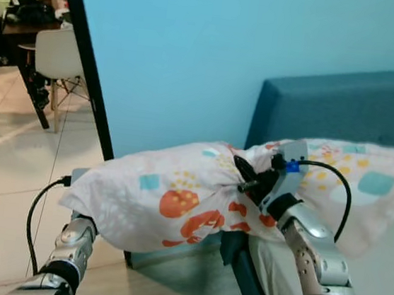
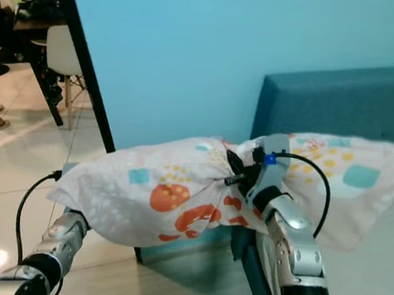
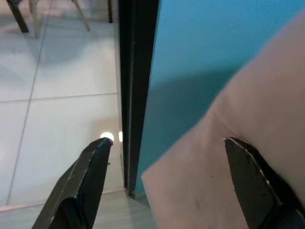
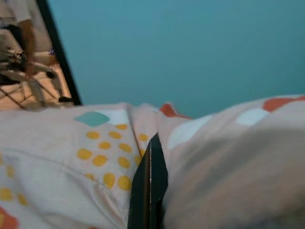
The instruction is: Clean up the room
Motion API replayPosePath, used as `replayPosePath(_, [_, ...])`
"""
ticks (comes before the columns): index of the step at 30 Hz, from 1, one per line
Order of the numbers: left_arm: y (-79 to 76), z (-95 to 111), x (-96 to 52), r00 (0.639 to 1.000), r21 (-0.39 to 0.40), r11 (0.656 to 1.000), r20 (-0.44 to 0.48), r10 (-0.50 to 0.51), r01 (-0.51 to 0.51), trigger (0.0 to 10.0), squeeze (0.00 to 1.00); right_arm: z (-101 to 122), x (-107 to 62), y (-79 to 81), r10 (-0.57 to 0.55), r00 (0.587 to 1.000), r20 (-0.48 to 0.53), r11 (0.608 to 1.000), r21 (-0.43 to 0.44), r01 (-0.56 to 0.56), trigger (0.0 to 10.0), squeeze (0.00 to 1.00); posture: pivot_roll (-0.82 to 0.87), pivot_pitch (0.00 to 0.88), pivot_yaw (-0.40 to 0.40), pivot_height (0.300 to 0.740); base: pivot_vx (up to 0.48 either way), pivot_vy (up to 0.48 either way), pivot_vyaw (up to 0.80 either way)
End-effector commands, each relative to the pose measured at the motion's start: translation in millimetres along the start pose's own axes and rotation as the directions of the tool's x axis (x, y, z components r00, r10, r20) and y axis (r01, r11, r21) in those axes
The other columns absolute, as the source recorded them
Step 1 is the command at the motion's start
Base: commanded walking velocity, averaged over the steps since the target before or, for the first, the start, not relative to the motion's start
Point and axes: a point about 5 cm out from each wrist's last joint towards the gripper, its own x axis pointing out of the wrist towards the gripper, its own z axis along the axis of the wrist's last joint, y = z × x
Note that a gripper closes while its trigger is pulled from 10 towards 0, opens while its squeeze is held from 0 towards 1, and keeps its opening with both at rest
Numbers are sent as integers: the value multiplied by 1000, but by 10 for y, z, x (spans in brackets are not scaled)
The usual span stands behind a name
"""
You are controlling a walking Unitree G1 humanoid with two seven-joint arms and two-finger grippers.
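Head views: pillow (image 1: 176, 202) held in the air beside the bed (image 1: 353, 272), right gripper (image 1: 245, 178) pinched shut on a bunched fold of it, left arm (image 1: 72, 247) propping its far end from below. Left wrist view: left gripper (image 3: 167, 181) wide open, one finger (image 3: 252, 176) against the cloth, apparently gripping nothing. Right wrist view: fingers (image 4: 150, 186) closed in fabric; keep both ends level and carry it over the mattress before releasing.

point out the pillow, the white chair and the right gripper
pillow (image 1: 169, 201), left eye view, its patterned middle
white chair (image 1: 53, 53), left eye view, its backrest
right gripper (image 1: 242, 175), left eye view, fingers pinching the pillow's fabric
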Motion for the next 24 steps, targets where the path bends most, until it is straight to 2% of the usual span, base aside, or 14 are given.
replayPosePath(1, [-14, -53, -18, 1000, -2, 1000, -24, -15, 15, 10000, 0, 154, 32, 23, 20, 998, 58, 999, -37, -17, 10000, 0, -91, 0, 33, 740, 0, -461, 0])
replayPosePath(16, [-98, -41, 3, 999, -25, 999, -19, -28, 27, 10000, 0, 158, 51, -15, -9, 999, 35, 999, -49, 11, 10000, 0, -98, 0, 25, 740, 0, -462, 0])
replayPosePath(17, [-101, -39, 3, 1000, -30, 999, -17, -25, 24, 10000, 0, 153, 46, -17, -5, 1000, 22, 996, -84, 7, 10000, 0, -98, 0, 24, 740, 0, -461, 800])
replayPosePath(19, [-87, -44, 1, 1000, -35, 999, -20, -12, 12, 10000, 0, 146, 45, -15, -5, 1000, 17, 996, -87, 7, 10000, 0, -98, 0, 24, 740, 0, -446, 800])
replayPosePath(22, [-37, -59, -4, 999, -54, 998, -33, 26, -28, 10000, 0, 129, 42, 2, 7, 1000, 8, 998, -69, -6, 10000, 0, -98, 0, 22, 740, 0, 0, 677])
replayPosePath(24, [-6, -51, -9, 999, -58, 998, -24, 38, -39, 10000, 0, 112, 43, 4, 0, 1000, -5, 997, -71, 0, 10000, 0, -99, 0, 19, 740, 0, 0, 0])
